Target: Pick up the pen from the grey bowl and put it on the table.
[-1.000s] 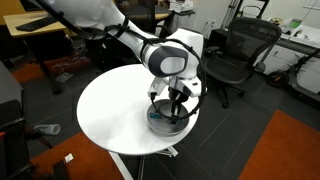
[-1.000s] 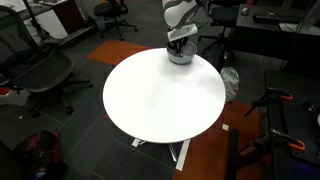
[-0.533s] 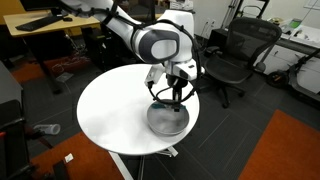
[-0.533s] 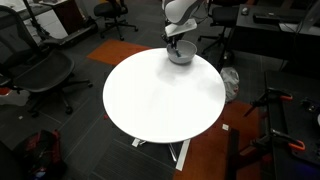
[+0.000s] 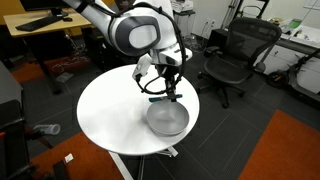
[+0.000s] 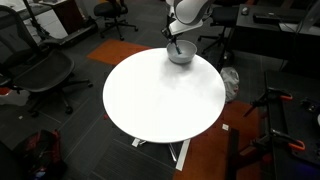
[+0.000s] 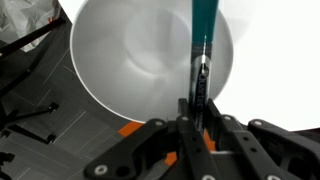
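Observation:
My gripper (image 5: pixel 170 93) is shut on the teal-blue pen (image 7: pixel 203 40) and holds it in the air above the grey bowl (image 5: pixel 167 119). In the wrist view the pen runs from between the jaws up across the bowl (image 7: pixel 140 55), its teal end toward the top. The bowl sits near the edge of the round white table (image 5: pixel 110 110). It looks empty inside. In an exterior view the gripper (image 6: pixel 177 42) hangs over the bowl (image 6: pixel 181 54) at the table's far edge (image 6: pixel 160 95).
Black office chairs (image 5: pixel 235 55) stand beyond the table, another chair (image 6: pixel 40 70) beside it. A wooden desk (image 5: pixel 40 25) is at the back. Orange carpet (image 5: pixel 290 150) and a tripod (image 6: pixel 275 115) are on the floor. The white tabletop stretches away from the bowl.
The gripper has risen out of the bowl with the pen in it and moved a little away from the bowl's middle. The bowl stays in place.

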`<action>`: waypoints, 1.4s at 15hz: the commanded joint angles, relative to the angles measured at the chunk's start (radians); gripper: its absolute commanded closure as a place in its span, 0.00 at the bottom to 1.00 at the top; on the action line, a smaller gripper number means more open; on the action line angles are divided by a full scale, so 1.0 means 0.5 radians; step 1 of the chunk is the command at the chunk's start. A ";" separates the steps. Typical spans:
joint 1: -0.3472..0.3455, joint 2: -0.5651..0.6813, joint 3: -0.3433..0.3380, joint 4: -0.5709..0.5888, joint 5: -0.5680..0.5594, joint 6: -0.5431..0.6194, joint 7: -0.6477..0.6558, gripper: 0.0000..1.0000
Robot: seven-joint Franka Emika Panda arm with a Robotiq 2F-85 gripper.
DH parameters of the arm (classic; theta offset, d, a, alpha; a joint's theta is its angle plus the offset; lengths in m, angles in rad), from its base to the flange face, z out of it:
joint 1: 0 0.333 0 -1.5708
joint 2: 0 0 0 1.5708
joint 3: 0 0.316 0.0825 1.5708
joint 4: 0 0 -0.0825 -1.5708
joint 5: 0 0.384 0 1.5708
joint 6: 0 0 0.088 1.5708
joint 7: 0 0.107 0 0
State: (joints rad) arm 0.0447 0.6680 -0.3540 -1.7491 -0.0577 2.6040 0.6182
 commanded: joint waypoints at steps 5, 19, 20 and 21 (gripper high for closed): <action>0.164 -0.391 0.006 -0.591 -0.097 0.220 0.015 0.95; 0.161 -0.485 0.237 -0.903 -0.024 0.190 -0.048 0.95; 0.154 -0.475 0.240 -0.915 -0.010 0.191 -0.039 0.95; 0.149 -0.469 0.240 -0.930 -0.002 0.196 -0.037 0.95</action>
State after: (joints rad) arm 0.1393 0.4523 -0.2498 -2.1776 -0.0840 2.7031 0.6105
